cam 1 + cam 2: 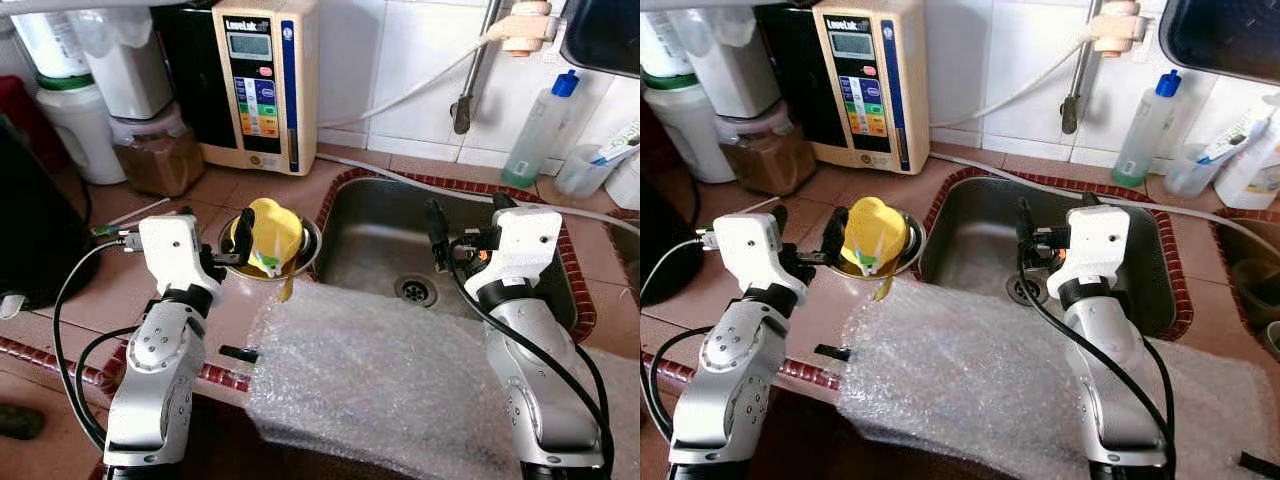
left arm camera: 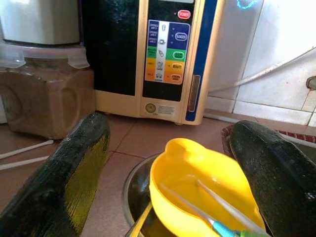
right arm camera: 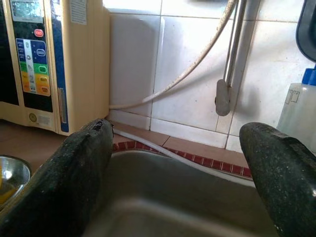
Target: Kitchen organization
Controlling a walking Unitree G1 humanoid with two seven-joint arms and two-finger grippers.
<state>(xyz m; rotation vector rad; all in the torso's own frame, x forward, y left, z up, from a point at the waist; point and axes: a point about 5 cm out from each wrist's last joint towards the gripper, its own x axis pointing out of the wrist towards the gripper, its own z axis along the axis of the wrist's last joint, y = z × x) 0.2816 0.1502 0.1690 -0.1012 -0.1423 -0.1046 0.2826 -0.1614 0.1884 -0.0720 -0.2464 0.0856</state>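
Note:
A yellow plastic cup [image 1: 272,232] lies tilted in a small steel bowl [image 1: 309,236] on the tiled counter, just left of the sink [image 1: 380,215]. Thin utensils with a green-blue handle [image 2: 224,229] rest inside the cup. My left gripper [image 1: 235,245] is open at the cup's left side, one finger on each side of its rim in the left wrist view, with the fingers [image 2: 69,177] not closed on it. Over the sink basin my right gripper [image 1: 468,220] hovers open and holds nothing, its fingers [image 3: 69,177] pointing at the back wall.
A sheet of bubble wrap [image 1: 380,380] covers the counter's front edge and the near sink rim. A beige water ionizer [image 1: 262,80], a brown-filled container [image 1: 155,155] and white jugs [image 1: 75,120] stand at the back left. A faucet pipe [image 1: 470,90] and a blue-capped bottle [image 1: 540,125] are behind the sink.

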